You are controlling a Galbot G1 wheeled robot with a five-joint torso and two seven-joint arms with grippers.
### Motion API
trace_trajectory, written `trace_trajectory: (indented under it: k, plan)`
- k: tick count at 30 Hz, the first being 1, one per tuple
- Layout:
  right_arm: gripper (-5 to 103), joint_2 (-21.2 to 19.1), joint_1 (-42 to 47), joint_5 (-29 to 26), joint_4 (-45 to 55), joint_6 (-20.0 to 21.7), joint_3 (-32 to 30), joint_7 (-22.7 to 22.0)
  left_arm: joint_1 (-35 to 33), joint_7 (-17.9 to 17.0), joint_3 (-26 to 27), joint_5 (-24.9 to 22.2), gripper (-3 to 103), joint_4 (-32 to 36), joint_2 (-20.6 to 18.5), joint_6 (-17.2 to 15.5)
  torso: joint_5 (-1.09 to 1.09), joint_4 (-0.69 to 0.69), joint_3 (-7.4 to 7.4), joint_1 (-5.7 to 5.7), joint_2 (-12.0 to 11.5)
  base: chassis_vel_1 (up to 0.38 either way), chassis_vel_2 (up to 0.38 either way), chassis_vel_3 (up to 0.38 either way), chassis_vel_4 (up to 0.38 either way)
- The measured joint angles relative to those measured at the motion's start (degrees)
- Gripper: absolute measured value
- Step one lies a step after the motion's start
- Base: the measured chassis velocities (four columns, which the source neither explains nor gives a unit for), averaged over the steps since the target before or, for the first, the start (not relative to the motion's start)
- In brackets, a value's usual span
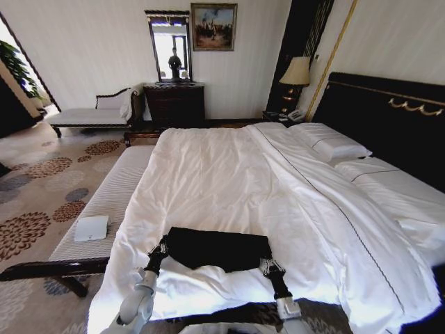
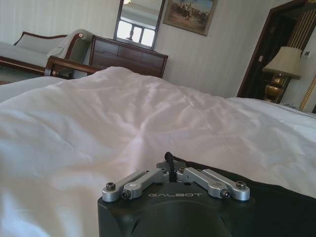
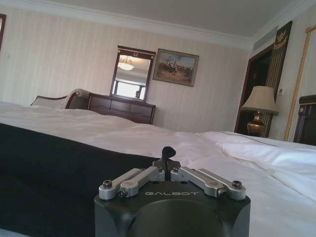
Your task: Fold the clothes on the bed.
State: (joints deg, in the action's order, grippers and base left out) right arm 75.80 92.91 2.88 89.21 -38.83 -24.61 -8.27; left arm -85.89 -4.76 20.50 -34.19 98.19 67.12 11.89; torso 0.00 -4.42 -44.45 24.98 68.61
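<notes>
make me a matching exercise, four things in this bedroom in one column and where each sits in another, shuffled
Things:
1. black T-shirt
2. pillows
3. lamp
4. small white box

Places:
A. on the bench beside the bed
B. next to the headboard, beyond the bed
C. near edge of the bed, between both tools
D. head of the bed

Pairs: 1-C, 2-D, 3-B, 4-A

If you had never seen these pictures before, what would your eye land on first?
First, the large bed with white bedding, which spans most of the head view. On its near edge lies the folded black soft-fabric T-shirt, dark against the white, with the left gripper at one lower corner and the right gripper at the other. Beside the bed runs a narrow white-cushioned bench.
</notes>
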Motion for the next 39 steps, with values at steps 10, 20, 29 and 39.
trace_trajectory:
  k: [10,20,29,39]
  plan:
    - [24,0.10,1.73,-0.65,1.54,-0.87,-1.41,2.15,-2.64,-0.62,1.45,1.89,15,4.39,-0.76,-0.95,0.00,0.00,0.00,0.00,0.00,0.000,0.000,0.000,0.000]
    - [57,-3.10,5.48,-7.84,11.34,2.37,-8.44,5.81,-5.70,0.75,8.08,2.69,47,12.15,-4.08,-1.56,0.00,0.01,0.00,-0.01,0.01,0.000,0.000,0.000,0.000]
    - [95,-10.99,-5.27,-7.07,9.32,7.53,-6.79,6.73,11.83,-1.40,-4.95,4.60,86,5.77,-7.83,-5.94,0.00,0.00,-0.02,0.02,-0.01,0.000,0.000,0.000,0.000]
    - [100,-10.63,-10.54,-8.40,7.26,13.40,0.81,7.27,11.64,-2.13,-10.59,7.07,100,2.73,-5.76,-5.79,0.01,0.01,-0.01,0.01,-0.01,0.000,0.000,0.000,0.000]
